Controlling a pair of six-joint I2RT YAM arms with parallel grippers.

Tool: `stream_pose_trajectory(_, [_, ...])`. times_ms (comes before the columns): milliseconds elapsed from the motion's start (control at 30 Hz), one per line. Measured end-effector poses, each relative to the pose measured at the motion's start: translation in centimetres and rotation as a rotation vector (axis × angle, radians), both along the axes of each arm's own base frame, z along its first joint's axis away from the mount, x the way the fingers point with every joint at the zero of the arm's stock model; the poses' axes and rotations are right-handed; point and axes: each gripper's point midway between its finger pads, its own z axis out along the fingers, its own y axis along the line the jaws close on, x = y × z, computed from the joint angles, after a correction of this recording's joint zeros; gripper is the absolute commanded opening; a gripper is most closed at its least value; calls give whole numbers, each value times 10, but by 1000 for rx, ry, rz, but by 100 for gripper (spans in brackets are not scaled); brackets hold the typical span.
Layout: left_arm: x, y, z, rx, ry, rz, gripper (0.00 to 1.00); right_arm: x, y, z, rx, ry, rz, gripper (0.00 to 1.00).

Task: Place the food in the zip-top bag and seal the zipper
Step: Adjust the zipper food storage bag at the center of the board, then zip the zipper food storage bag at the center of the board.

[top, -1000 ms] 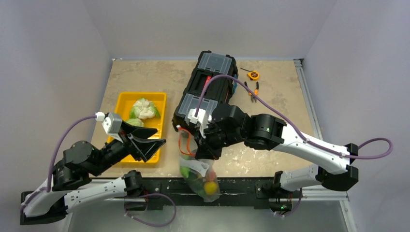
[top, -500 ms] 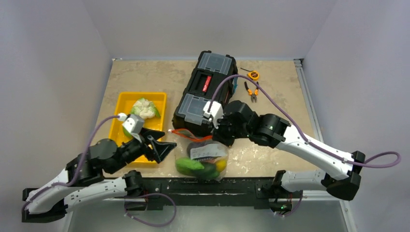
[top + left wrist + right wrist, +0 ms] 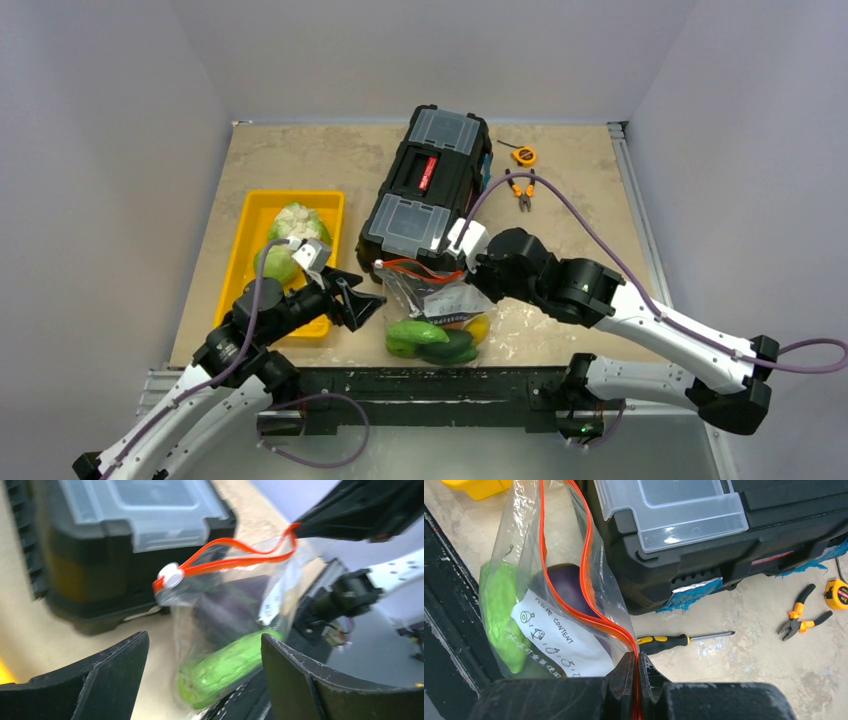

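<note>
- The right gripper (image 3: pixel 637 676) is clamped tight on 1 end of the zipper (image 3: pixel 235 561), holding that end up.
- The zip-top bag (image 3: pixel 437 305) hangs from this grip and slumps on the table at its near edge, just in front of the black toolbox (image 3: pixel 430 180).
- The zipper's 2 red-orange strands bow apart; a white slider (image 3: pixel 172 576) sits at the far end from the grip.
- Food is inside the bag: a purple eggplant (image 3: pixel 569 582), green pieces (image 3: pixel 420 333) and a yellow piece (image 3: pixel 478 328).
- The left gripper (image 3: pixel 362 298) has its fingers wide apart and holds nothing, facing the bag from the left.
- A cauliflower (image 3: pixel 297 222) and a cabbage (image 3: pixel 275 265) lie in the yellow tray (image 3: pixel 250 225) by the table's left edge.
</note>
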Motion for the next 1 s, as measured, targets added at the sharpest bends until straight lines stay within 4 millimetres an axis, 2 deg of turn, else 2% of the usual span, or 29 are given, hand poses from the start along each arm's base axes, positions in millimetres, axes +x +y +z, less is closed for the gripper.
stream_pose_trajectory(100, [-2, -13, 11, -84, -40, -81, 81, -3, -3, 4, 25, -13, 6, 0])
stream_pose_trajectory(233, [1, -21, 11, -149, -68, -135, 78, -8, -5, 8, 59, -18, 22, 0])
stream_pose_trajectory(633, [18, -30, -16, -232, -31, -158, 68, -12, -5, 10, 84, -15, 36, 0])
stream_pose_trajectory(700, [20, -32, -22, -236, -22, -162, 59, -12, -5, 8, 83, -12, 36, 0])
stream_pose_trajectory(767, [23, -36, -26, -246, -5, -175, 41, -12, -4, 8, 86, -12, 34, 0])
stream_pose_trajectory(800, [23, -38, -26, -251, -1, -183, 35, -12, -4, 8, 89, -12, 33, 0])
stream_pose_trajectory(900, [25, -45, -26, -272, 12, -210, 22, -12, -3, 8, 89, -10, 33, 0])
stream_pose_trajectory(967, [25, -48, -24, -290, 11, -232, 18, -12, -3, 8, 87, -9, 32, 0])
stream_pose_trajectory(1000, [23, -49, -22, -299, 9, -244, 17, -12, -4, 7, 86, -9, 32, 5])
